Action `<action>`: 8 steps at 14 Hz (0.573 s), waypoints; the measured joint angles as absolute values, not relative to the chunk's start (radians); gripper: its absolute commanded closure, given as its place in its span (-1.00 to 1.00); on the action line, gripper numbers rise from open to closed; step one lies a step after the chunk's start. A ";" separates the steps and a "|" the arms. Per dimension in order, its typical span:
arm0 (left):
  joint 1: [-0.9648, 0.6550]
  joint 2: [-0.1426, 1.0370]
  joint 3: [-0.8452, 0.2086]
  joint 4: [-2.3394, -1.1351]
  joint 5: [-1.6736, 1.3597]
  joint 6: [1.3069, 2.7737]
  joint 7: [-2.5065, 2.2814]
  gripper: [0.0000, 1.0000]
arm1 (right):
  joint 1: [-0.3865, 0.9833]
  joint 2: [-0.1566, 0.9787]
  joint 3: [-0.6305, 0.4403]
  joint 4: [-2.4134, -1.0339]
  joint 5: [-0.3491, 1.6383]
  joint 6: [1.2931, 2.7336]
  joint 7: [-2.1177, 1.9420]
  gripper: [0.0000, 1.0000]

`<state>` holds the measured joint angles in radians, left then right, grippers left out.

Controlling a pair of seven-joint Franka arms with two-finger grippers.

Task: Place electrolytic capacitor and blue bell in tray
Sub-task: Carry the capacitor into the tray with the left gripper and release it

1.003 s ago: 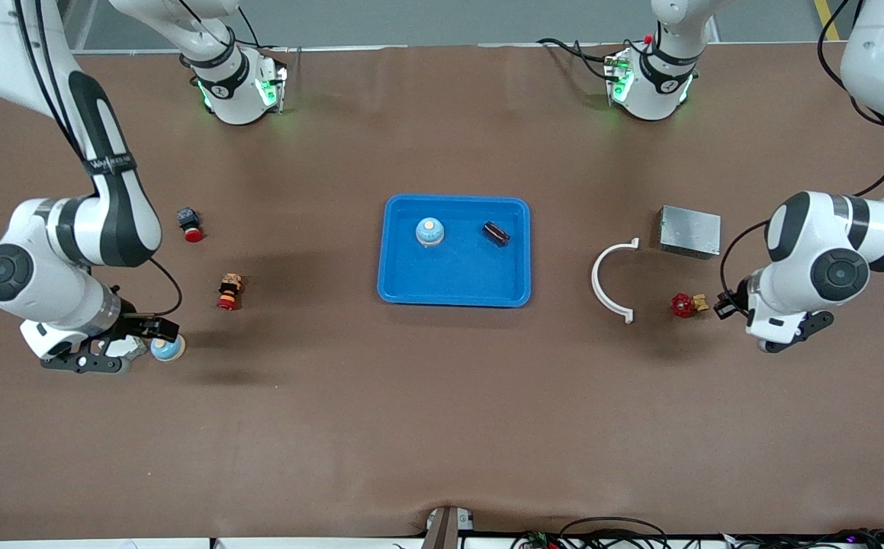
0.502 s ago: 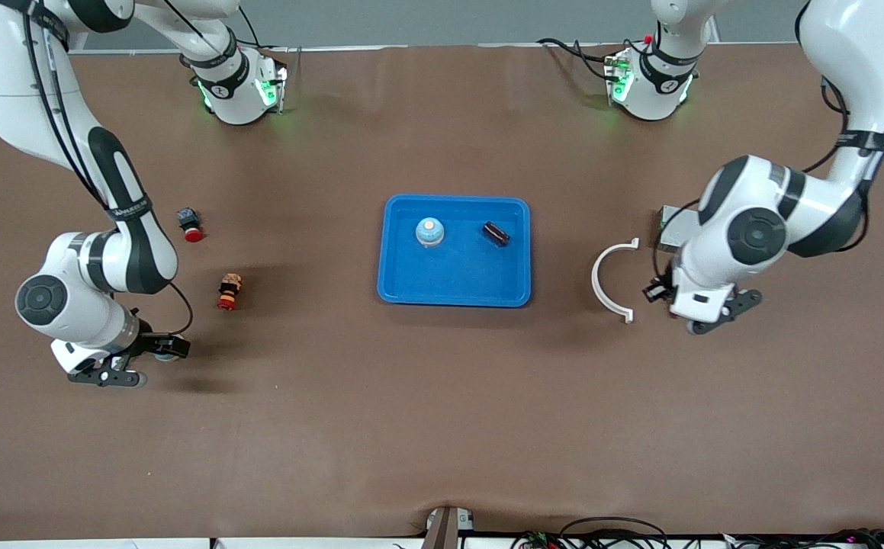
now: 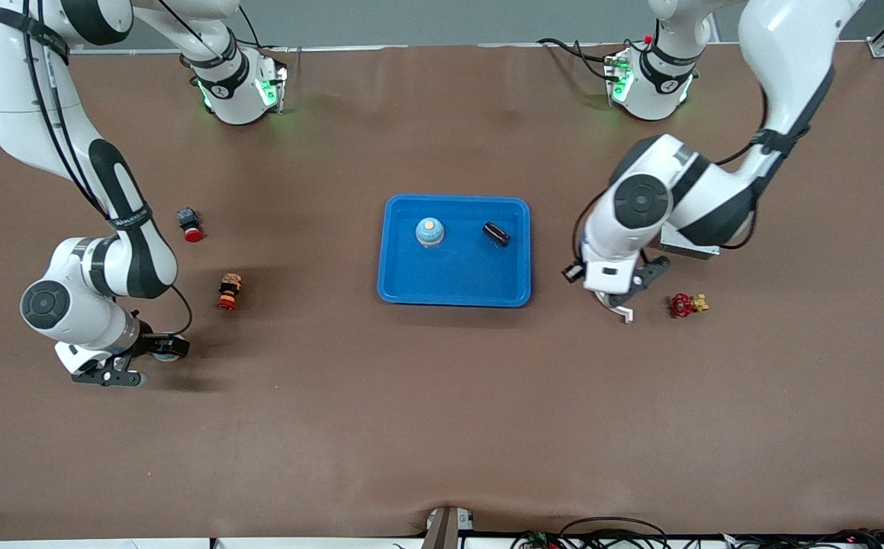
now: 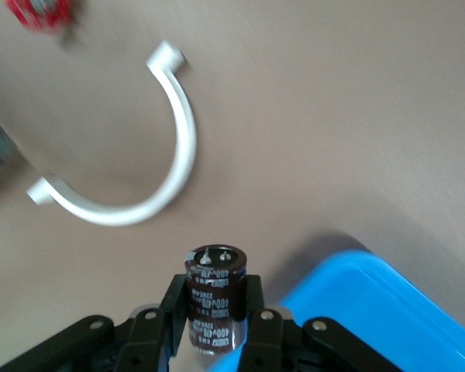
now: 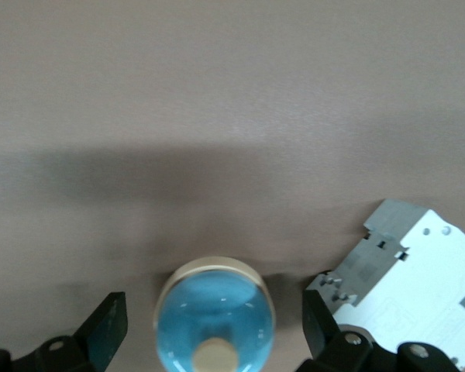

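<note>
We see the left gripper [image 4: 217,310] clamping the electrolytic capacitor [image 4: 215,298], long axis across its fingers, over the white clamp [image 4: 132,170], while the right gripper [image 5: 209,333] straddles a blue bell [image 5: 215,314], unclenched.

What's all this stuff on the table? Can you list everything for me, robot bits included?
Tray: one, bright blue, middle of the table.
Bell: two, light blue; one in the tray, one on the table between the right gripper's open fingers.
Capacitor: two, dark brown; one lying in the tray, one clamped in the left gripper.
Curved bracket: one, white, on the table under the left gripper.
Valve: one, red knob with brass body, toward the left arm's end.
Metal box: one, grey, mostly hidden by the left arm.
Push buttons: two, red-capped, toward the right arm's end; the second lies nearer the camera.
Breaker: one, white, beside the second bell.
Left gripper: shut on capacitor, near the tray's edge.
Right gripper: open around the bell.
</note>
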<state>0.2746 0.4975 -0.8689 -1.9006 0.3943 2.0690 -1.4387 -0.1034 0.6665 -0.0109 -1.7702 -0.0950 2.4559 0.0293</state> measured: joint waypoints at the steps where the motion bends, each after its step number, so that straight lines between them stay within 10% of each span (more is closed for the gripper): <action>1: 0.240 0.525 -0.868 -1.882 0.394 2.072 -1.494 1.00 | -0.108 0.667 -0.010 -1.770 -0.095 2.456 0.027 -1.00; 8: 0.021 0.707 -0.774 -1.787 0.394 2.198 -1.755 1.00 | -0.110 0.669 -0.002 -1.783 -0.095 2.456 0.026 -0.70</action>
<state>0.0211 0.7070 -0.7744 -1.7869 0.3945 2.1980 -1.7548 -0.1099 0.6691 -0.0025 -1.7828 -0.0946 2.4560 0.0263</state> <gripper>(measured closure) 0.661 0.150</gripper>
